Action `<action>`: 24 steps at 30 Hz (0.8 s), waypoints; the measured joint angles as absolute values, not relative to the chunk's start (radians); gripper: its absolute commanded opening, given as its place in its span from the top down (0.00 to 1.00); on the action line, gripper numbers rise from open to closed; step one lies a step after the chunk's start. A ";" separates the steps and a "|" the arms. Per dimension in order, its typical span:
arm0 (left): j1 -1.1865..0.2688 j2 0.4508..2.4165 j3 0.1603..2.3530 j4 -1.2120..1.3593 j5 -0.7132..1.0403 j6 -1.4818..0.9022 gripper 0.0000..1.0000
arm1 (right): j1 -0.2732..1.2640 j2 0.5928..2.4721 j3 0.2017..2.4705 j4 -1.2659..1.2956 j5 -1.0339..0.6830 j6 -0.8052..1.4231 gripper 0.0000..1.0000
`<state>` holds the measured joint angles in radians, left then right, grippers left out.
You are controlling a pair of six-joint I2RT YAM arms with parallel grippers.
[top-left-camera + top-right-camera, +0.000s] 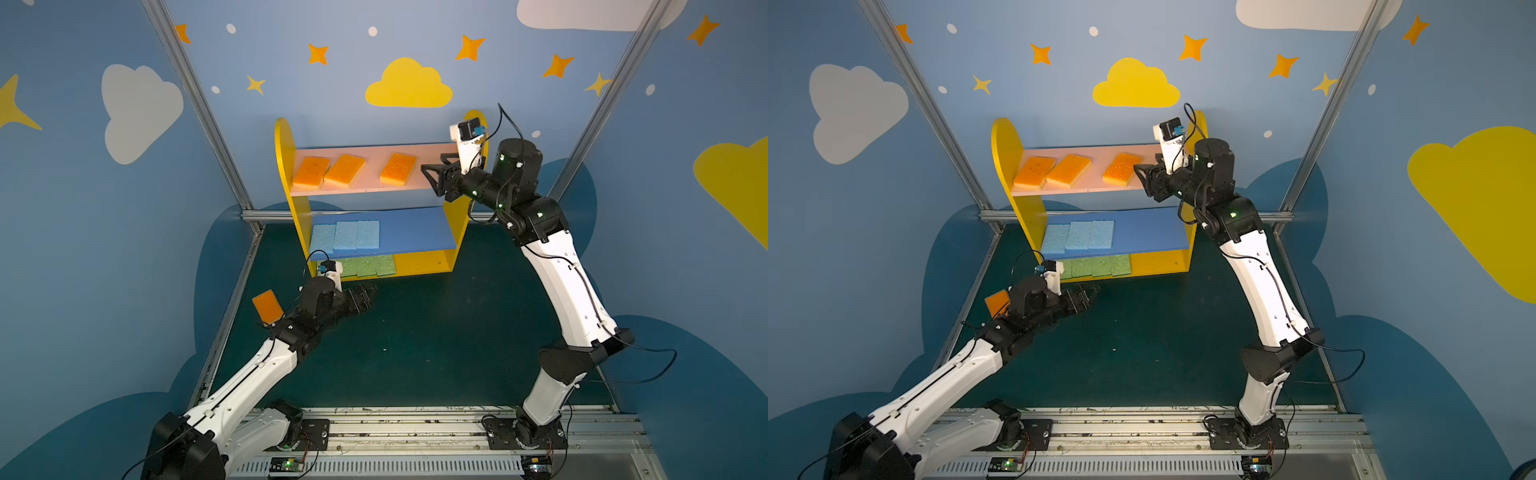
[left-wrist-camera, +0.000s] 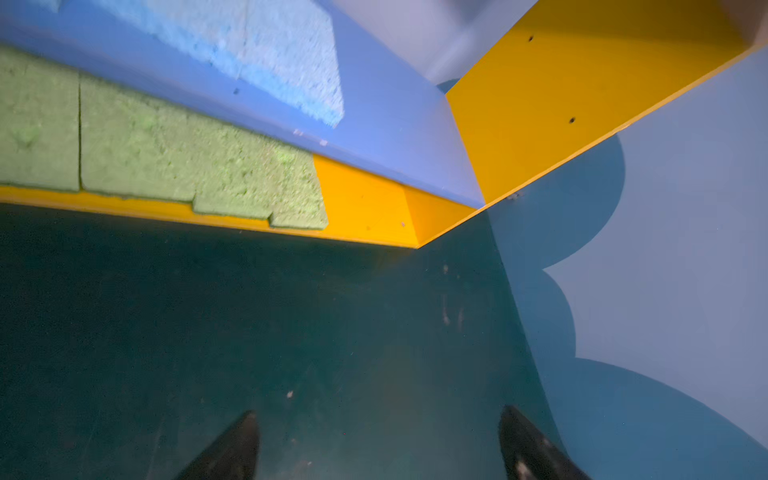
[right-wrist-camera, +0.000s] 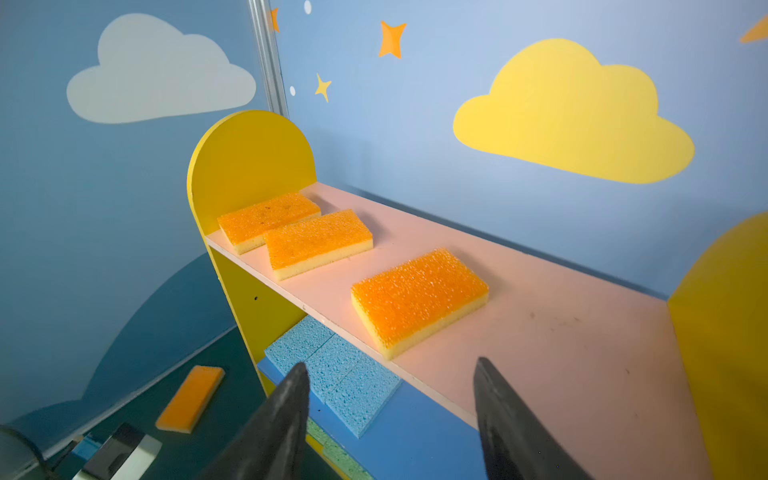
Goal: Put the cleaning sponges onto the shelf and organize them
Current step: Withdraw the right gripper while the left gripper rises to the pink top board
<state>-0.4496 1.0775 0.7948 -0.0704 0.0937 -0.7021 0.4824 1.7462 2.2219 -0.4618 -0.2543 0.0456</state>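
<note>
The shelf (image 1: 286, 145) stands at the back wall. Three orange cleaning sponges (image 1: 398, 168) lie on its pink board (image 3: 561, 332), three light blue ones (image 1: 353, 235) on the blue board (image 1: 415, 228), and several green ones (image 1: 370, 266) on the yellow bottom board. A fourth orange sponge (image 1: 268, 306) lies flat on the floor by the left wall, beside my left arm. My left gripper (image 1: 365, 295) is moving fast well above the floor in front of the bottom board, open and empty. My right gripper (image 1: 432, 164) is at the pink board's right end, open, just right of the nearest orange sponge (image 3: 417, 301).
Blue walls with metal corner posts (image 1: 199, 104) enclose the dark green floor (image 1: 436, 332). The shelf's right side panel (image 3: 727, 332) rises close beside my right gripper. The right halves of the blue and yellow boards are bare. A metal rail (image 1: 415, 428) carries both arm bases at the front.
</note>
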 measured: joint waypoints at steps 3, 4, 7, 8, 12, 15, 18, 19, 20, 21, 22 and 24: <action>-0.450 1.157 0.984 -0.136 0.111 -0.633 0.42 | 0.414 1.702 2.102 -0.413 -0.318 0.130 0.49; -0.450 1.182 1.047 -0.155 0.115 -0.608 0.47 | 0.393 1.700 2.085 -0.406 -0.336 0.155 0.54; -0.450 1.243 1.219 -0.210 0.123 -0.540 0.58 | 0.346 1.701 2.062 -0.393 -0.381 0.216 0.58; -0.450 1.271 1.289 -0.234 0.126 -0.514 0.61 | 0.335 1.701 2.055 -0.389 -0.392 0.231 0.58; -0.450 1.380 1.528 -0.301 0.131 -0.433 0.51 | 0.324 1.650 1.940 -0.329 -0.417 0.265 0.52; -0.450 1.464 1.695 -0.355 0.130 -0.375 0.42 | 0.321 1.580 1.814 -0.295 -0.431 0.284 0.51; -0.450 1.572 1.900 -0.429 0.123 -0.316 0.37 | 0.312 1.503 1.698 -0.261 -0.432 0.294 0.51; -0.450 1.614 1.977 -0.453 0.119 -0.297 0.37 | 0.310 1.472 1.655 -0.250 -0.431 0.297 0.51; -0.450 1.651 2.045 -0.475 0.115 -0.281 0.36 | 0.309 1.442 1.613 -0.235 -0.428 0.300 0.51; -0.453 1.688 2.109 -0.492 0.108 -0.263 0.35 | 0.308 1.407 1.565 -0.219 -0.424 0.303 0.50; -0.455 1.724 2.170 -0.512 0.101 -0.245 0.34 | 0.308 1.372 1.518 -0.207 -0.417 0.304 0.50; -0.462 1.793 2.283 -0.554 0.081 -0.211 0.29 | 0.306 1.313 1.444 -0.189 -0.403 0.307 0.49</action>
